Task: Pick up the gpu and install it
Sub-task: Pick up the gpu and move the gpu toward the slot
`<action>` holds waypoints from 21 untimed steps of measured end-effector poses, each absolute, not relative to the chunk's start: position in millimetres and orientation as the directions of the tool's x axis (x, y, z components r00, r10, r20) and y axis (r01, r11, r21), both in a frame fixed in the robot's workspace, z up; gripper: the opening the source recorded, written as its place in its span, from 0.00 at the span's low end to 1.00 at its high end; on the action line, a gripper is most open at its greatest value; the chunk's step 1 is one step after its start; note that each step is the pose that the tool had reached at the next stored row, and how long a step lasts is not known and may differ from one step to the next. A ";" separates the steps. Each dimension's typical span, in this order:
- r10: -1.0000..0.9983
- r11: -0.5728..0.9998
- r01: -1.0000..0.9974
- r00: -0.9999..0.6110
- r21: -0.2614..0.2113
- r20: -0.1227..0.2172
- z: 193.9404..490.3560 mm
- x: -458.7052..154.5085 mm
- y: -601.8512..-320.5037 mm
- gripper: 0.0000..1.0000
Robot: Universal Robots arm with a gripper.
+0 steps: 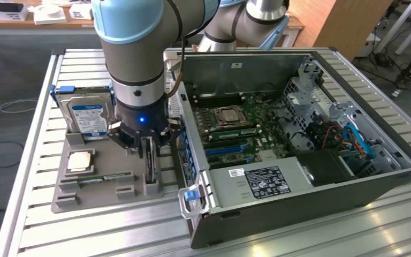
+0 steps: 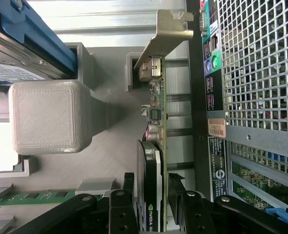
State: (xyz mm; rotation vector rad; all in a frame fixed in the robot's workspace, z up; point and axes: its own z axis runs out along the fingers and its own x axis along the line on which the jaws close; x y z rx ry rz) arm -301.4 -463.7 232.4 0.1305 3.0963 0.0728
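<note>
The gpu [image 1: 150,174] stands on its edge in a slot of the grey holder tray [image 1: 70,201], just beside the open computer case [image 1: 298,139]. In the wrist view I look along the gpu [image 2: 151,146]: a black cooler on one face, a green-brown board on the other, and its silver bracket [image 2: 166,34] at the far end. My gripper [image 1: 148,155] hangs straight above the card, lowered over its top edge. The gripper [image 2: 151,197] is open, with one black finger [image 2: 124,200] on each side of the card and nothing gripped.
On the same tray stand a silver hard drive with a blue label [image 1: 88,115], a CPU [image 1: 81,160] and a green RAM stick [image 1: 105,178]. The case's rear grille [image 2: 256,63] runs close alongside the card. A grey tray post [image 2: 49,117] stands on the other side.
</note>
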 end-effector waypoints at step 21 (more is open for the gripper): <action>0.085 0.995 0.083 -0.996 0.049 -0.040 232.3 -301.4 -458.0 0.42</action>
